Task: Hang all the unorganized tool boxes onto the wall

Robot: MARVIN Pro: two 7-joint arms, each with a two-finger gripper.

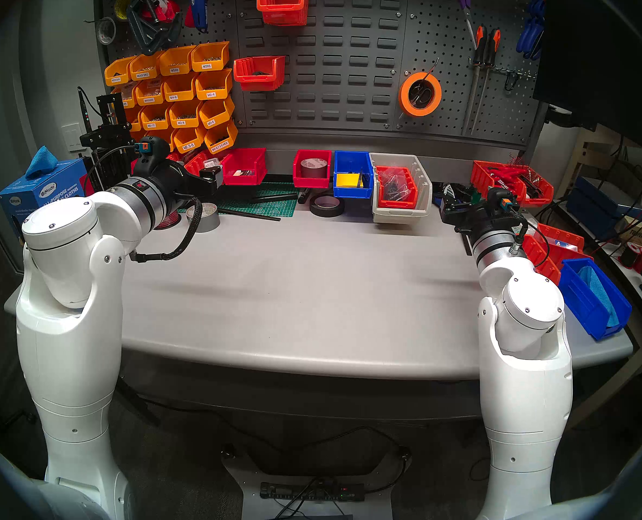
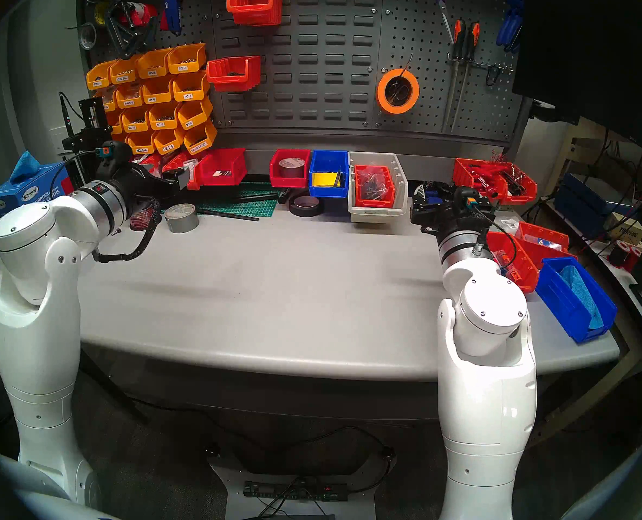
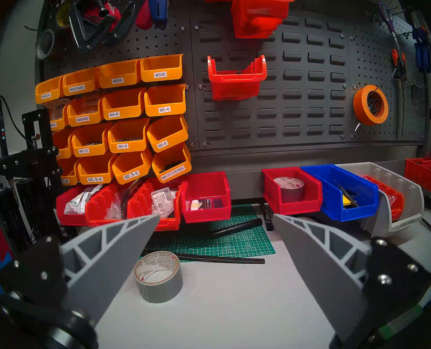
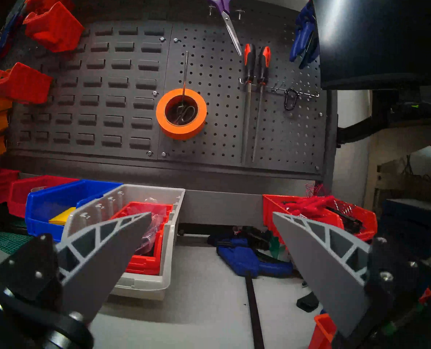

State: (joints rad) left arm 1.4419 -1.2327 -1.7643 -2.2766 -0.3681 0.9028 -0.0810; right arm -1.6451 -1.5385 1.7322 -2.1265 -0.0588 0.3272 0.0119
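Grey louvred wall behind a cluttered grey worktop: at least 3 orange-red bins hang on it, but the job looks far from done, as red bins sit along the worktop's back edge w/ blue ones. Left end effector and right end effector are spread wide, both empty, clear of any bin.

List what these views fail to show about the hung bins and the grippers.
- Upper red bin: contents hidden by its front wall, head views.
- Lower red bin: contents mostly hidden by its front wall, left wrist view.
- Right gripper: fingers blurred against clutter, head view.
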